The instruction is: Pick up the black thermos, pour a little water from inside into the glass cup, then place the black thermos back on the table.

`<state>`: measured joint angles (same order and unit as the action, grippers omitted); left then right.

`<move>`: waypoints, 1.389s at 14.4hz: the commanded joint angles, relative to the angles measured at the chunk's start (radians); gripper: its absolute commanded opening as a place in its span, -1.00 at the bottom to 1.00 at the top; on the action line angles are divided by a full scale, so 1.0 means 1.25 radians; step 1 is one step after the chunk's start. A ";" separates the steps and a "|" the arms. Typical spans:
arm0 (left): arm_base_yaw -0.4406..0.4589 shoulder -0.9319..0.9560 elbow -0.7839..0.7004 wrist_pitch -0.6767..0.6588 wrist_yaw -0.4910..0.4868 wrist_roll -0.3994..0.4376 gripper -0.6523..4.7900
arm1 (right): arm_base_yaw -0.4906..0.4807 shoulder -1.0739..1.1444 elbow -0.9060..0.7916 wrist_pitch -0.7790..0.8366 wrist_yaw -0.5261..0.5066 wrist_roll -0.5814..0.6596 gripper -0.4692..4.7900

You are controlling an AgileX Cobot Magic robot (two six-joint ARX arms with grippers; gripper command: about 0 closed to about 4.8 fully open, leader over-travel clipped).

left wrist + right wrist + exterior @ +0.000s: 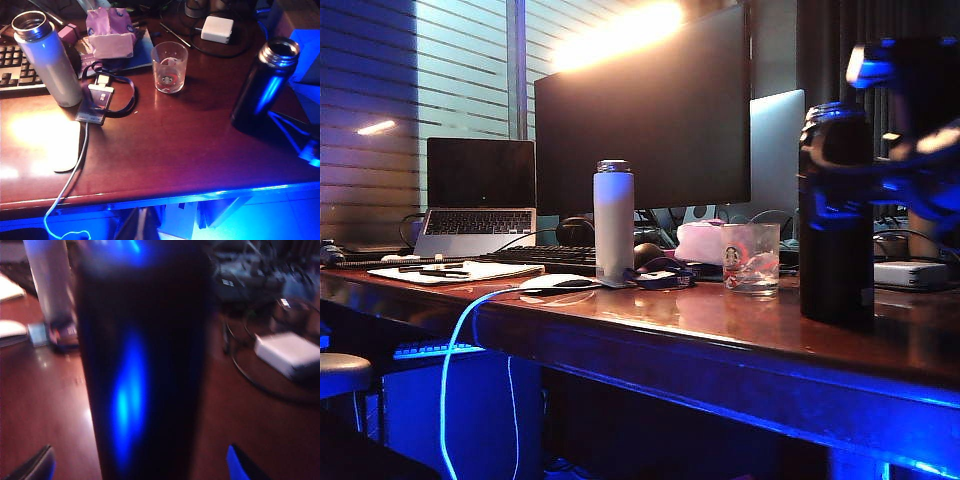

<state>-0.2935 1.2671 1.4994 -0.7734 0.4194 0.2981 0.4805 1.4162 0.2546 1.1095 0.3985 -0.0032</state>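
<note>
Only one marking is identifiable: a small round green Starbucks logo on the side of the glass cup [751, 258], seen in the exterior view; its lettering is too small to read. In the left wrist view the same logo shows through the glass cup [169, 67] near its base, blurred. Keyboard [15, 67] key legends are illegible.

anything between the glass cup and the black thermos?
Nothing: bare table between glass cup and black thermos, clearest in the left wrist view.
</note>
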 commanded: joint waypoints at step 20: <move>0.000 -0.002 0.004 0.000 0.012 0.000 -0.77 | -0.081 0.172 0.158 0.066 0.004 -0.040 1.00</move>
<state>-0.2935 1.2671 1.4994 -0.7792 0.4263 0.2981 0.3782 1.6238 0.4400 1.1690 0.4240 -0.0528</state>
